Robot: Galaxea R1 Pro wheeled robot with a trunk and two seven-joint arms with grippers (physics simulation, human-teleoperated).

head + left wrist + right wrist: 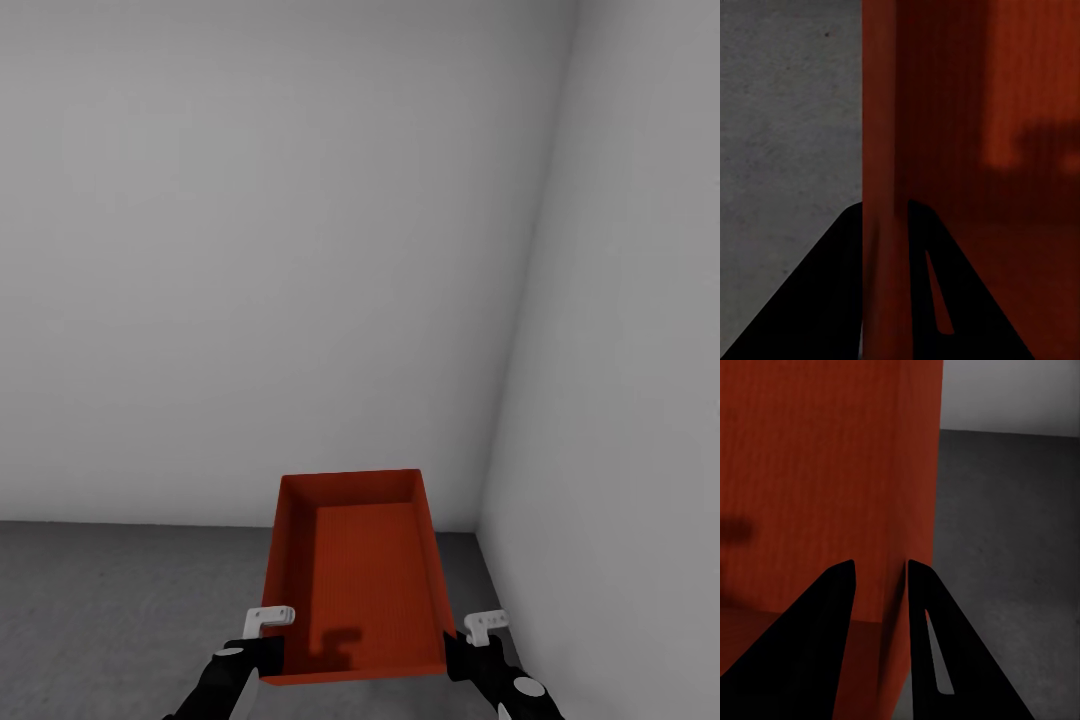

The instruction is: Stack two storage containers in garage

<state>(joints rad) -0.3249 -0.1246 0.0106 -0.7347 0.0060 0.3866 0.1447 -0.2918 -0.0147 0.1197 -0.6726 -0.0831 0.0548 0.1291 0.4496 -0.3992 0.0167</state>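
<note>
Two plain white walls (250, 250) meet in a corner ahead and to the right in the head view, above the dark grey concrete floor (110, 600); bare floor lies open to the left, while the right wall stands close to the container's side. One orange-red storage container (360, 580), open top up and empty, hangs above that floor, held between both arms near the corner. The left wrist view shows the left gripper (885, 225) with its dark fingers clamped astride the container's thin left wall; the right wrist view shows the right gripper (880, 577) pinching the right wall likewise.
</note>
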